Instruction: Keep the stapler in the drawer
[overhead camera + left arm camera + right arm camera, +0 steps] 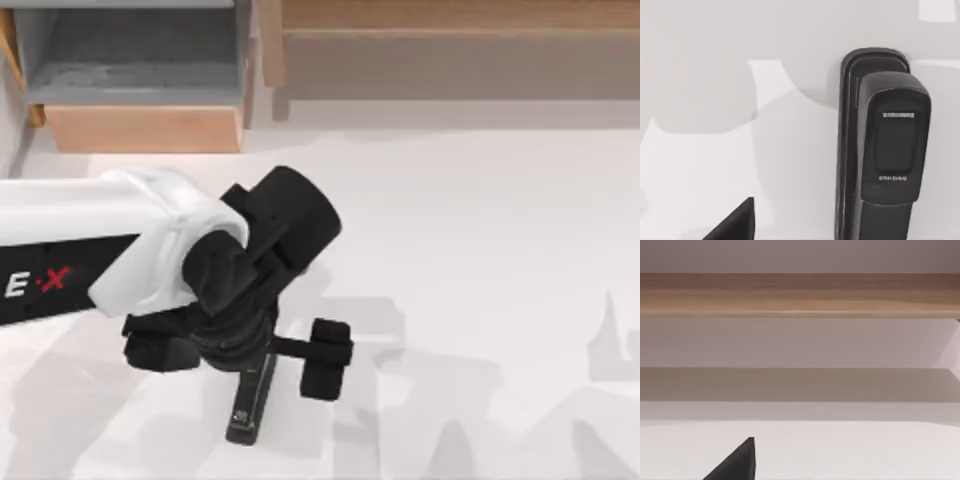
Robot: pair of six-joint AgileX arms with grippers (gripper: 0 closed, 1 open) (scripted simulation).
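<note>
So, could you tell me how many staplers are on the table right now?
1. The stapler lies on the table toward the near edge, left of centre, directly beneath the left gripper; part of it is hidden under the gripper.

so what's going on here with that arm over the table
The left arm's end effector hovers over the black stapler, which lies flat on the white table near the front edge, fingers spread to either side of it. The drawer stands open at the back left, holding nothing yet. The wooden shelf unit is at the back right.
</note>
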